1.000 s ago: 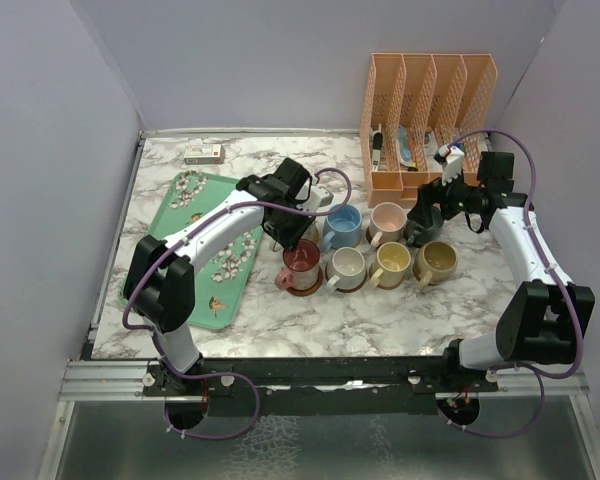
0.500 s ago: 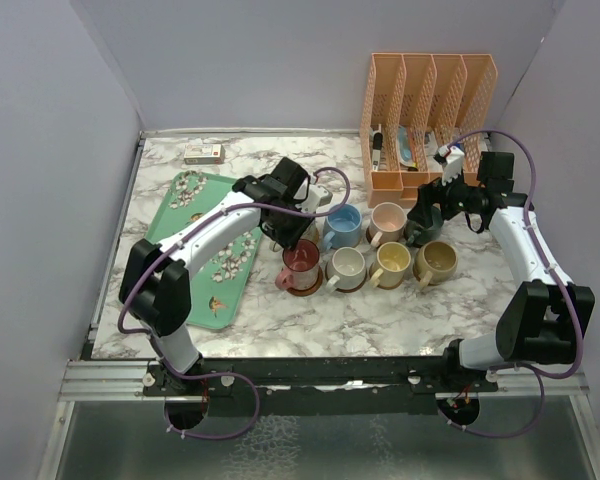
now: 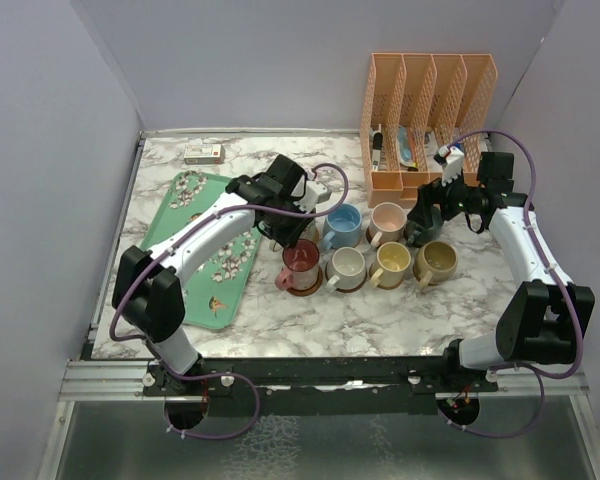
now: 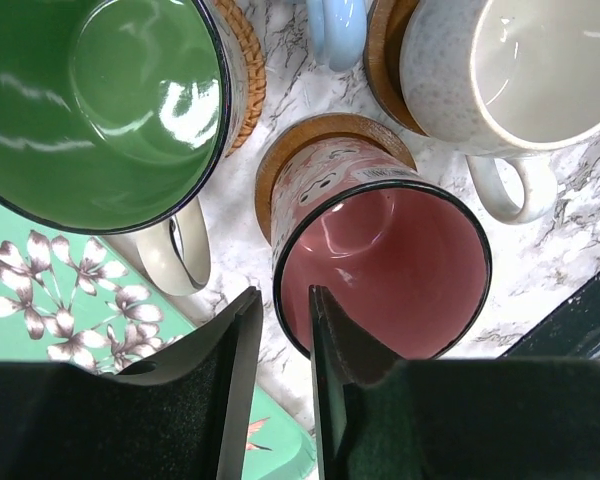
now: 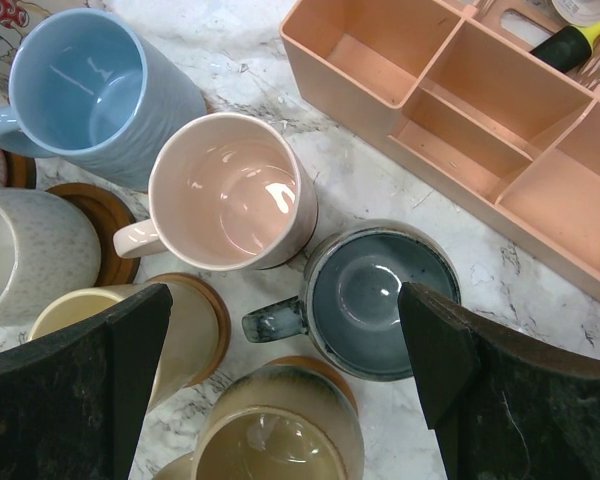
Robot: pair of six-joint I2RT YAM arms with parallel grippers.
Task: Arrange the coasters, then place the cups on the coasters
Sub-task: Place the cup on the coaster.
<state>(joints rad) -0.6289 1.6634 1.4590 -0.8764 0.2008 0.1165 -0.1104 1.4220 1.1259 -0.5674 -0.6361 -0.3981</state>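
The red cup [image 4: 380, 260] stands on a wooden coaster [image 4: 280, 165] in the front row. My left gripper [image 4: 285, 305] hangs over its near rim with the jaws slightly open: one finger inside the cup, the other outside, marble showing in the gap. Beside it are the green cup [image 4: 100, 100] on a woven coaster [image 4: 248, 70] and the cream cup [image 4: 510, 70]. My right gripper [image 5: 285, 290] is wide open above the dark grey-teal cup [image 5: 380, 300], holding nothing. Around it stand the pink cup [image 5: 225, 190], blue cup [image 5: 90, 90] and tan cup [image 5: 280, 440].
The mint floral tray [image 3: 170, 222] lies left of the cups, under my left arm. A peach organiser [image 3: 428, 100] stands at the back right, close behind the dark cup. A small box [image 3: 204, 153] sits at the back left. The cups stand tightly packed.
The left gripper's jaws have parted a little around the red cup's rim, and the left wrist has shifted slightly. The right arm has not moved.
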